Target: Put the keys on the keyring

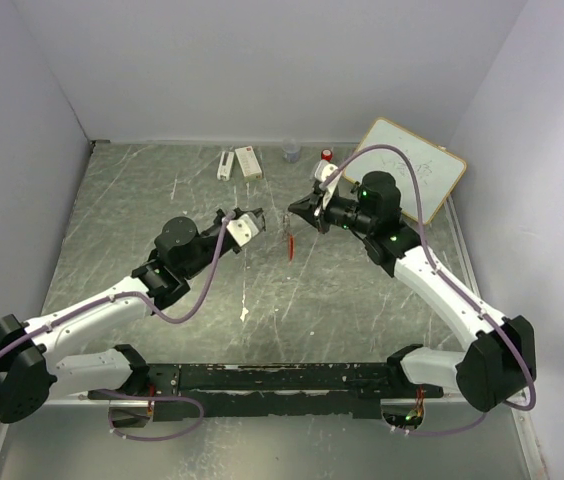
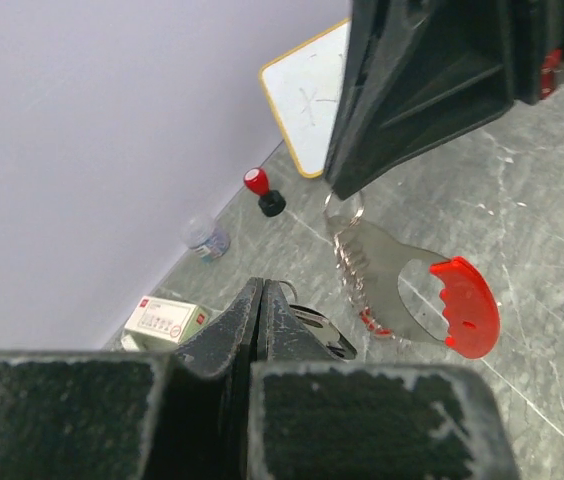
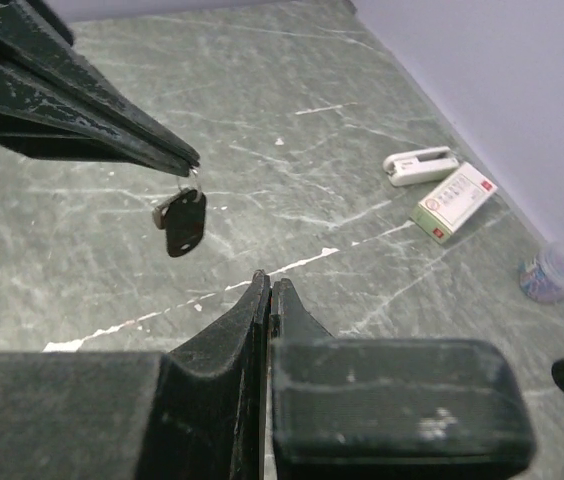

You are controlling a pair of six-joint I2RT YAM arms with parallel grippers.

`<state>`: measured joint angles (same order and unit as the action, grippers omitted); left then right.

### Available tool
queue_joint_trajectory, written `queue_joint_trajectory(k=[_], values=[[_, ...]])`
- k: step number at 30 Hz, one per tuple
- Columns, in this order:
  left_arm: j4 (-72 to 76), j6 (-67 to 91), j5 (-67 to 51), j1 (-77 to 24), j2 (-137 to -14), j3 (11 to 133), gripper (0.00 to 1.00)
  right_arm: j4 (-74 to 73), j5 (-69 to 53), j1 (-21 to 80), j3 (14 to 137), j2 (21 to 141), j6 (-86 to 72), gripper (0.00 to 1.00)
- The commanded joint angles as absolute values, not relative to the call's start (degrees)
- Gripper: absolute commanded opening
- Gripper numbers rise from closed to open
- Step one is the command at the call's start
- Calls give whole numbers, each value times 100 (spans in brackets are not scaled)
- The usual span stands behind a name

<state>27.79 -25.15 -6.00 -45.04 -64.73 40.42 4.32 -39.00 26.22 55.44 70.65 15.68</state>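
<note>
Black plastic heads the key dangling from the left gripper, whose fingers are pinched tight on its small loop, well left of the whiteboard. Only the right wrist view shows this plainly. Nearer the whiteboard, the right gripper clamps the keyring by its chain. The red piece hangs free, clearest from the left wrist.

a robotics lab test cell: a grey marbled table boxed in by plain pale walls, a white-and-black left arm and right arm bolted to a black rail at its near edge, lilac cables looping off them, a small whiteboard leaning in the far corner.
</note>
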Motion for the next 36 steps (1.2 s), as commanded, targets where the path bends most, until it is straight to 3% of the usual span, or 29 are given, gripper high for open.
queue_joint_trajectory(k=[1, 21, 36], values=[[2980, -2056, 71, -4474, -6365, 4165, 7, 1175, -3013, 2614, 5342, 6719, 680, 0], [2742, -1491, -175, -4474, -6603, 4727, 7, -140, -521, 2804, 6516, 6995, -1724, 0], [2698, -1397, -395, -4473, -7007, 5139, 7, -1067, 27, 2803, 7091, 7369, -2410, 0]])
